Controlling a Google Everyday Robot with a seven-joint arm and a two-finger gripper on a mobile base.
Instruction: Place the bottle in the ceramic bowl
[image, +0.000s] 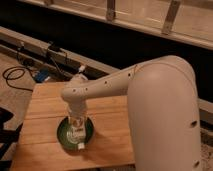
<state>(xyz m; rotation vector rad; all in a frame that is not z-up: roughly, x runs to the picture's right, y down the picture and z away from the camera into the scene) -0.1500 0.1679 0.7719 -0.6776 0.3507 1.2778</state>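
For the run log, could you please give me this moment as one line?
gripper: over ceramic bowl, fingers unclear | bottle: lying in ceramic bowl, cap toward near rim | bowl: on wooden table

A lab or test area, by the look of it: a bare wooden table (45, 130) near a dark wall with metal rails (140, 20), loose cables (20, 75) on the floor, the gripper (76, 127) over the ceramic bowl (62, 134).

Bulky cream-white rounded arm shell, small dark screw dots, gripper (76, 125) above green bowl
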